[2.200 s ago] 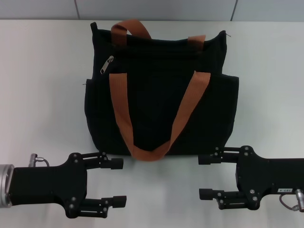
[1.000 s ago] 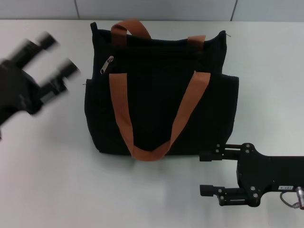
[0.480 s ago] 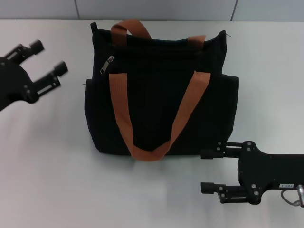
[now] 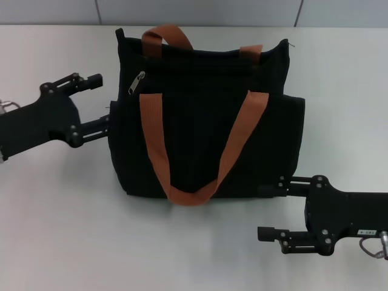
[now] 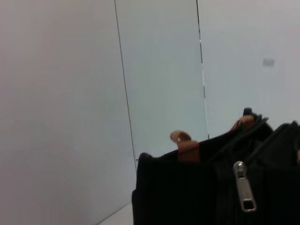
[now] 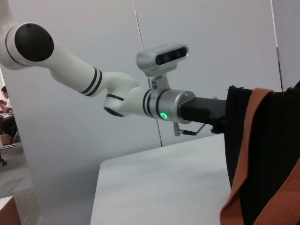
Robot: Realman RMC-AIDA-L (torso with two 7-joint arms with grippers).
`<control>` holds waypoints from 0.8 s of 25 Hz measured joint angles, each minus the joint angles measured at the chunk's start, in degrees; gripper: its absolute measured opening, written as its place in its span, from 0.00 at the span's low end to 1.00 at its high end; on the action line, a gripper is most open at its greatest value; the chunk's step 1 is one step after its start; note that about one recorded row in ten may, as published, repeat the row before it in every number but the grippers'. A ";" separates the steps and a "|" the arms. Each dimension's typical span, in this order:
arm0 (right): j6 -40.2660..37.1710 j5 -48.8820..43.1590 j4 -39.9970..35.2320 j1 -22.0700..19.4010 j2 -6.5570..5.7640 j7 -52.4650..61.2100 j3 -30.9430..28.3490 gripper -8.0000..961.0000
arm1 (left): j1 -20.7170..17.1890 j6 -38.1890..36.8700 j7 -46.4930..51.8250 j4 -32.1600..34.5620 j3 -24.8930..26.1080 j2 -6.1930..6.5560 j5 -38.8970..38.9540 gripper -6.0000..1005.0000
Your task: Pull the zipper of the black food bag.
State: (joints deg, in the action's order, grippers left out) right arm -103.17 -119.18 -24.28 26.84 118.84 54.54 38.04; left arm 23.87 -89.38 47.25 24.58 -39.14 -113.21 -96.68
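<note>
The black food bag (image 4: 206,121) stands upright on the white table (image 4: 60,230) with its two rust-orange strap handles (image 4: 159,151) on top. The silver zipper pull (image 4: 136,83) lies near the bag's upper left corner; it shows close up in the left wrist view (image 5: 244,187). My left gripper (image 4: 101,102) is open at the bag's left edge, its fingertips just left of the pull. My right gripper (image 4: 273,212) is open and empty at the bag's lower right corner. The right wrist view shows the bag's side (image 6: 253,140) and the left arm (image 6: 154,101) beyond it.
A grey wall (image 4: 194,12) runs along the table's far edge. Bare white table lies to the left, right and front of the bag.
My left arm has swung from the front of the table up along the left side and come in to the bag's upper left edge. The right gripper has shifted slightly toward the table's far edge.
</note>
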 joint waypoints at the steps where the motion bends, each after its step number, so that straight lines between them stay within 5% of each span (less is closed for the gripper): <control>1: 0.00 0.00 0.00 0.00 0.00 0.00 0.00 0.74 | 1.04 2.53 -0.12 0.35 -1.30 -0.38 0.00 0.77; 9: 0.00 0.00 0.00 0.40 -0.02 0.44 -0.74 0.74 | 2.20 4.69 -1.65 0.62 -1.43 -1.13 0.06 0.77; 11: 0.00 0.00 -0.03 0.46 -0.02 0.63 -0.83 0.74 | 2.88 5.95 -5.29 1.23 1.71 -2.38 0.43 0.77; 20: 0.33 0.00 -0.06 0.49 0.05 0.71 -1.46 0.74 | 2.63 3.69 -11.48 1.03 1.74 -2.69 0.04 0.75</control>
State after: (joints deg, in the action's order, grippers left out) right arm -102.84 -119.18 -24.34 27.33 118.89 55.25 36.58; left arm 26.50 -85.69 35.77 25.61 -37.40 -115.90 -96.65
